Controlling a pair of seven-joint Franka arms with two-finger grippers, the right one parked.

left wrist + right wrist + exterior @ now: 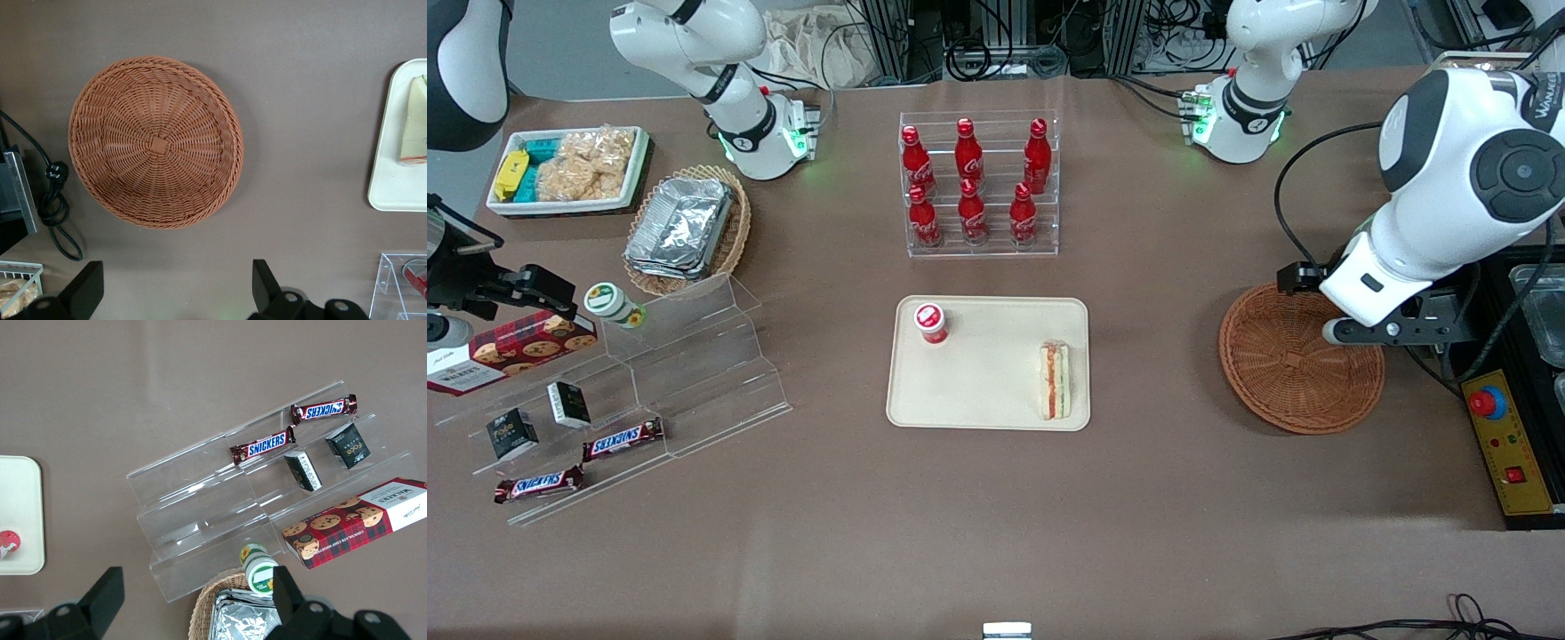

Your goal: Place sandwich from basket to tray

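The sandwich (pixel 1055 380) lies on the beige tray (pixel 987 396), at the tray's end nearer the working arm, with its red and green filling facing up. In the left wrist view part of the sandwich (pixel 415 120) and the tray's rim (pixel 393 190) show. The round reddish-brown basket (pixel 1289 364) (pixel 157 143) stands empty toward the working arm's end of the table. My gripper (pixel 1343 331) (pixel 175 287) hangs open above the basket's rim, with nothing between its black fingers (pixel 263 283).
A small red-capped bottle (pixel 930 322) stands on the tray. A clear rack of red cola bottles (pixel 978 182) is farther from the front camera than the tray. A stepped acrylic shelf with snacks (pixel 649 373) lies toward the parked arm's end. A yellow control box (pixel 1507 440) sits beside the basket.
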